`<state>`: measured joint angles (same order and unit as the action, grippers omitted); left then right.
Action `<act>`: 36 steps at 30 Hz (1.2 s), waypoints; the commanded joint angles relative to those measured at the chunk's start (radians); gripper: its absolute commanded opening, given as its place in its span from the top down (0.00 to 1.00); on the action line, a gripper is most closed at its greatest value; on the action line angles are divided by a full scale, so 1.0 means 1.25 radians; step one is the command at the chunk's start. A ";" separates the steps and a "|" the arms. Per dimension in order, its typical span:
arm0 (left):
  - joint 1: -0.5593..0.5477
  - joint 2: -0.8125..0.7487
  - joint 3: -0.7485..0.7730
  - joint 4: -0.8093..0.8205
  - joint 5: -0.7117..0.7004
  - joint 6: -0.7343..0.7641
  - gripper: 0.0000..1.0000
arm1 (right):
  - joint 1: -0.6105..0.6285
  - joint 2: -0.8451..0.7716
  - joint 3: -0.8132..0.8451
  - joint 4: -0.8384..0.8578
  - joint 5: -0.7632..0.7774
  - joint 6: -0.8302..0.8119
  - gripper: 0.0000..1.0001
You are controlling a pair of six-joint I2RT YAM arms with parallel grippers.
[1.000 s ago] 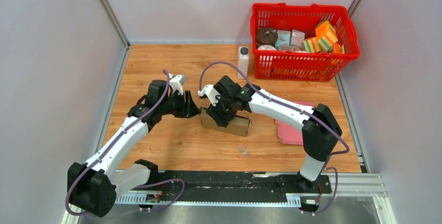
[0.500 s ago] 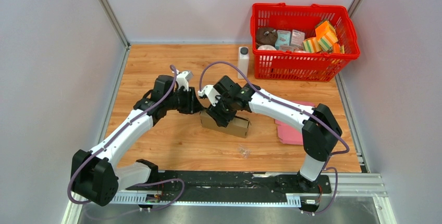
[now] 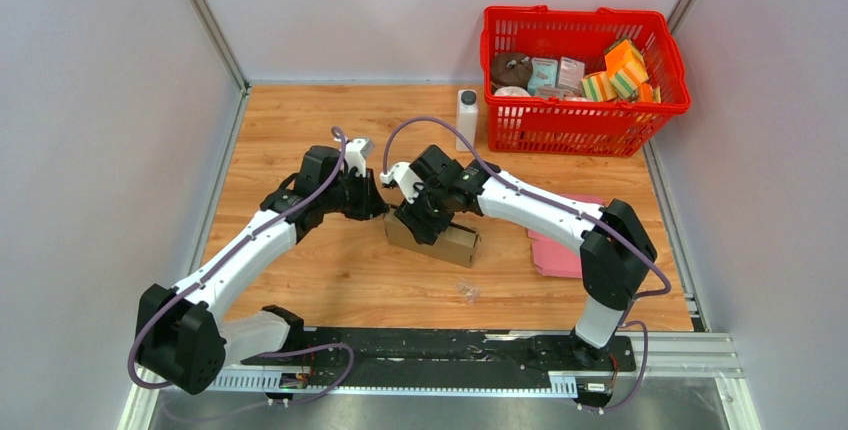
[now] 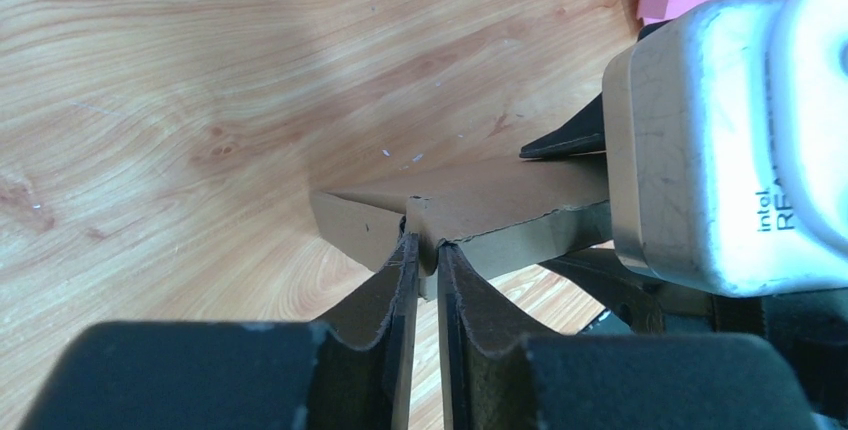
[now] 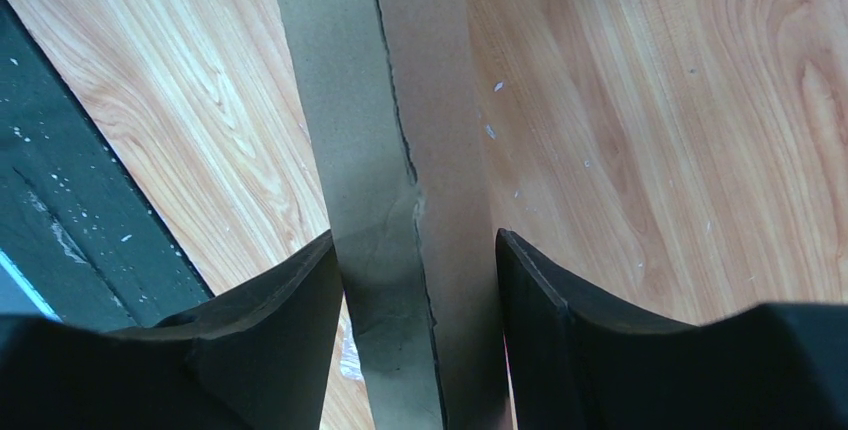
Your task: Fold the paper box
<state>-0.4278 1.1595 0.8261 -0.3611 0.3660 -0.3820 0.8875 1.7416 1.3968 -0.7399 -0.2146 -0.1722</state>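
The brown paper box (image 3: 456, 243) lies at mid-table, partly folded. My left gripper (image 3: 381, 207) is at the box's left end. In the left wrist view its jaws (image 4: 427, 255) are nearly closed and pinch a thin cardboard flap (image 4: 500, 205) between the tips. My right gripper (image 3: 421, 218) comes down on the box from above. In the right wrist view its jaws (image 5: 415, 250) stand on either side of a cardboard wall (image 5: 400, 140) and press against both faces. The right wrist's white camera housing (image 4: 700, 140) fills the right side of the left wrist view.
A red basket (image 3: 586, 110) full of small goods stands at the back right, with a white bottle (image 3: 467, 118) beside it. A pink sheet (image 3: 558, 252) lies right of the box, under the right arm. A small plastic scrap (image 3: 467, 292) lies nearer the front.
My left gripper has closed on the box's left flap. The right gripper and the box have stayed in place.
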 commanded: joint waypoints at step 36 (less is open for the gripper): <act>-0.016 0.037 0.024 -0.051 -0.001 -0.110 1.00 | -0.213 -0.375 -0.138 -0.173 0.043 0.382 0.61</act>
<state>-0.4335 1.1885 0.8410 -0.3779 0.3664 -0.5110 0.6624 1.2652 1.2724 -0.9833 -0.1314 0.3031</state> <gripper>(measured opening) 0.007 0.444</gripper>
